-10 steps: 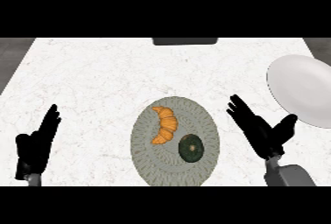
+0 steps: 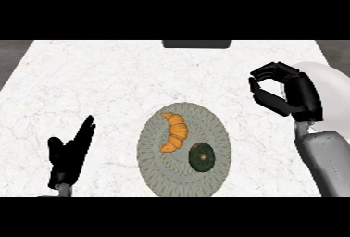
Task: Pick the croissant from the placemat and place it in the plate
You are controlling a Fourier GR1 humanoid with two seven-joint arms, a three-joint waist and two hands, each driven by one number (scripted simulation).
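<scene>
We note the croissant (image 2: 175, 131) lies on the placemat (image 2: 153, 162), ctr frame, w/ a dark round item (image 2: 202, 157) beside it. Right robot hand (image 2: 290, 95) curled, empty, over the plate (image 2: 334, 88), upper right. Left robot hand (image 2: 68, 155) open, lower left.

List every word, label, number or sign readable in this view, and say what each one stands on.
None: no readable text shows anywhere.
The croissant, the dark round item beside it, the placemat, the plate, the marble counter and the dark object at the far edge all carry no lettering.
Neither robot hand, left or right, bears a mark.
</scene>
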